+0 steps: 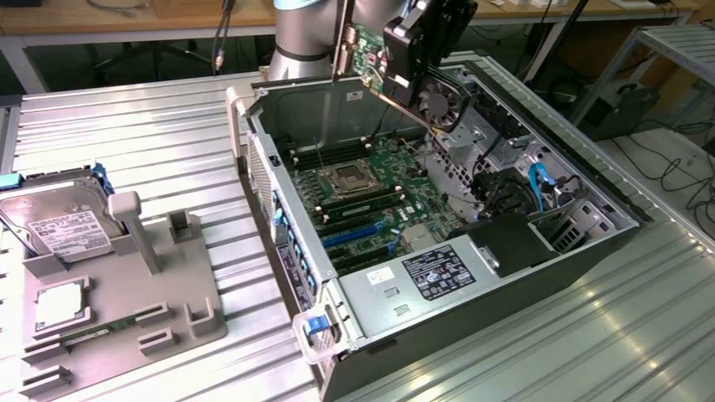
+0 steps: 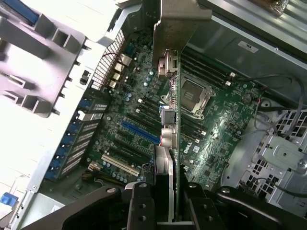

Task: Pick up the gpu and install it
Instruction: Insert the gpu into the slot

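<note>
The gripper (image 1: 431,33) hangs at the upper middle of the exterior view, its fingers (image 2: 139,207) clamped on the gpu (image 1: 439,94), one on each flat face of the card. The card is carried in the air above the far rim of the open computer case (image 1: 259,159), tilted, with its fan at the exterior view's right end of the card and its lower edge slanting down toward the case's interior. None of it touches the case walls or the motherboard (image 1: 374,188). In the wrist view the gpu (image 2: 171,120) is seen edge-on, its metal bracket (image 2: 180,21) at the end far from the gripper (image 2: 168,213). The card's thin edge runs above the motherboard (image 2: 220,129), beside the processor socket (image 2: 192,95) and near the blue slot (image 2: 140,132). Inside the case there is open room over the board's middle. The power supply (image 1: 441,272) closes off the near end, and the drive cage with its cables (image 1: 525,193) crowds the exterior view's right side. At the lower left of the exterior view a hard drive (image 1: 65,222) lies on a grey holder (image 1: 167,293), well apart from the case on the ribbed metal table (image 1: 146,126).
</note>
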